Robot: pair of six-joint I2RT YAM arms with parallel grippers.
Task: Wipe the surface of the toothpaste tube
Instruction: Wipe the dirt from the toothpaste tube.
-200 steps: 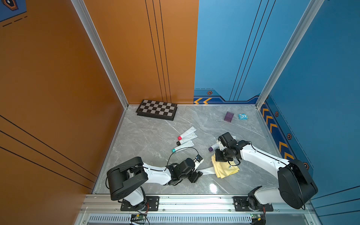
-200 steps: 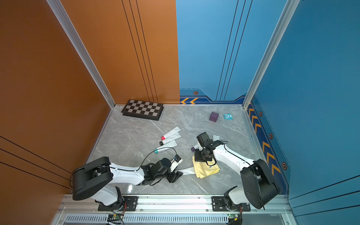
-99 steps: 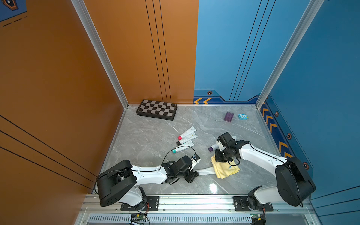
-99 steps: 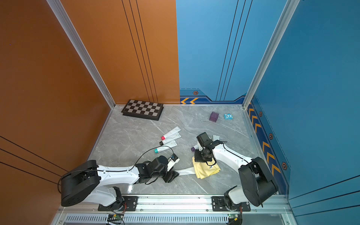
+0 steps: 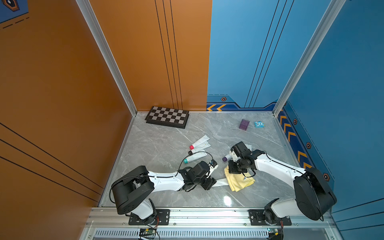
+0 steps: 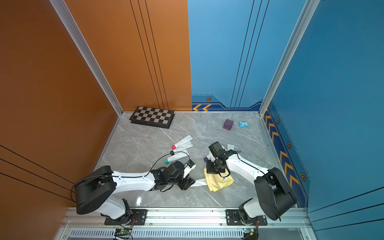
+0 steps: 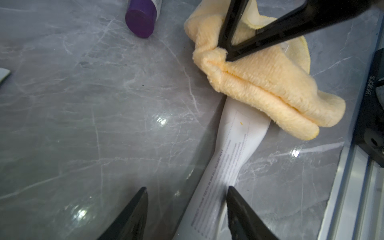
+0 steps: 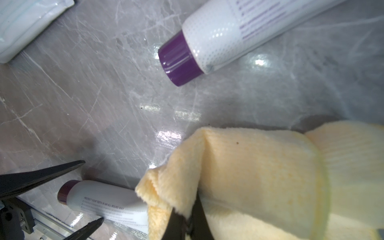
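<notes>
Robotics test cell, seen from above — a grey marble-patterned tabletop [image 5: 158,145] is enclosed by smooth orange wall panels [image 5: 62,83] and blue wall panels [image 5: 239,52], framed by silver aluminium posts [image 5: 108,58]. A pair of white-and-black robot arms [image 5: 164,180] is bolted to a silver aluminium rail [image 5: 207,214] — a laboratory rig.

An orange wall [image 5: 62,83] and a blue wall [image 5: 249,52] are enclosing a grey marble desk [image 5: 158,149] (veined, glossy); light is glinting off it near the front rail [image 5: 207,212].
</notes>
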